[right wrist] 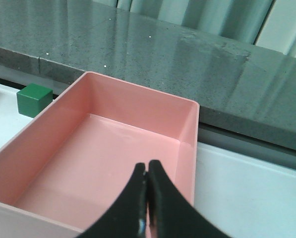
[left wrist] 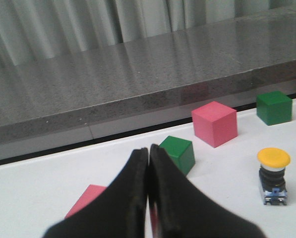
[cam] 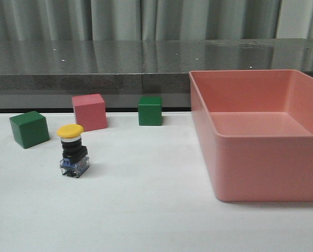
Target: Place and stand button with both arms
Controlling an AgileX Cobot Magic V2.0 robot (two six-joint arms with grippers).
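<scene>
- Yellow cap up, the button stands on its blue-clear base on the white tabletop, just in front of the pink cube.
- It looks light, rigid and top-heavy; the black body under the cap seems the surest hold, as the smooth cap may slip.
- A green cube sits near it; the pink bin is well apart.
- The left pincer and right pincer are both closed, empty.

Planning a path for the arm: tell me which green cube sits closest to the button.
The green cube left of the pink cube; the other green cube sits farther from the button.
</scene>
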